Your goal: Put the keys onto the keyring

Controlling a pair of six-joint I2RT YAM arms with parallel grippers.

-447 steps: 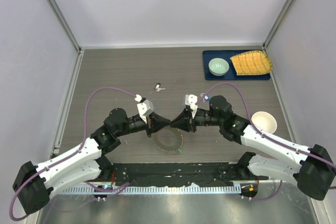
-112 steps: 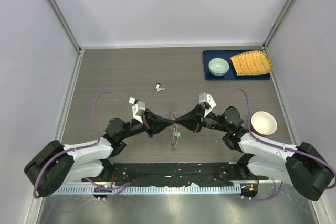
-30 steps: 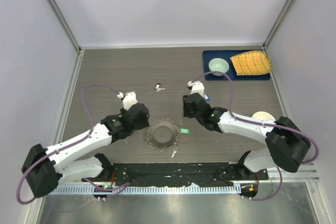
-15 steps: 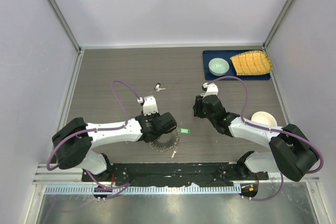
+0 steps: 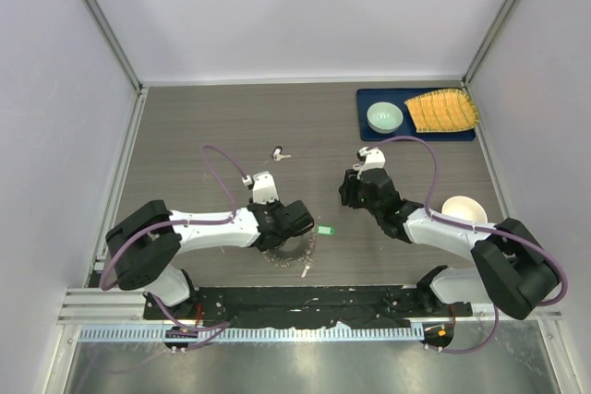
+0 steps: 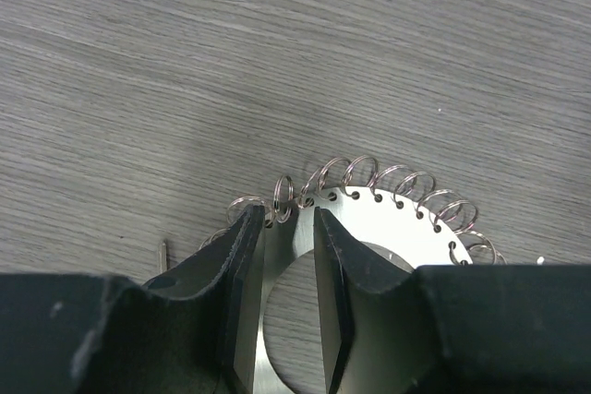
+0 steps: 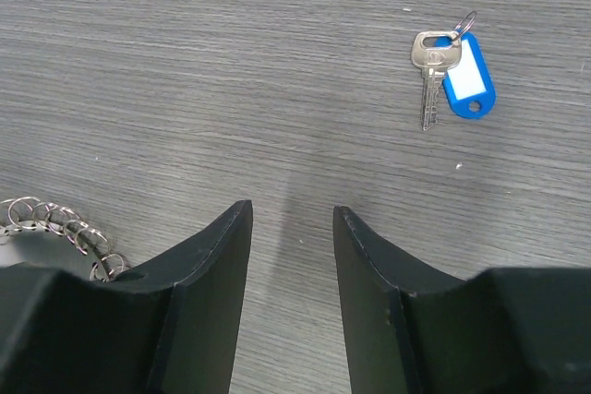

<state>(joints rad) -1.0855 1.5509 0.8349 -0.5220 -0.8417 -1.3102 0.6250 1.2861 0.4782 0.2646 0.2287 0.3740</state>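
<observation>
The keyring [image 5: 294, 248], a flat metal ring with small wire loops along its rim, lies on the table near the front. My left gripper [image 5: 295, 221] is down on its far edge. In the left wrist view, the left gripper [image 6: 289, 219] is part open across the keyring's [image 6: 388, 228] band, one finger outside the rim and one inside the hole. A green-headed key [image 5: 324, 229] lies just right of the ring. A key with a blue tag [image 7: 452, 71] lies ahead of my right gripper [image 7: 291, 214], which is open and empty above bare table. In the top view the right gripper [image 5: 347, 189] stands right of the ring.
A plain silver key [image 5: 280, 154] lies farther back, and another small key [image 5: 305, 271] lies by the ring's near side. A dark blue tray [image 5: 366, 99] at the back right holds a green bowl [image 5: 384, 117] and a yellow ridged item [image 5: 443, 110]. A white bowl [image 5: 464, 215] stands beside the right arm.
My left gripper swung right onto the keyring's far edge and its jaws opened partway over the band. My right gripper drew back to the right, away from the ring.
</observation>
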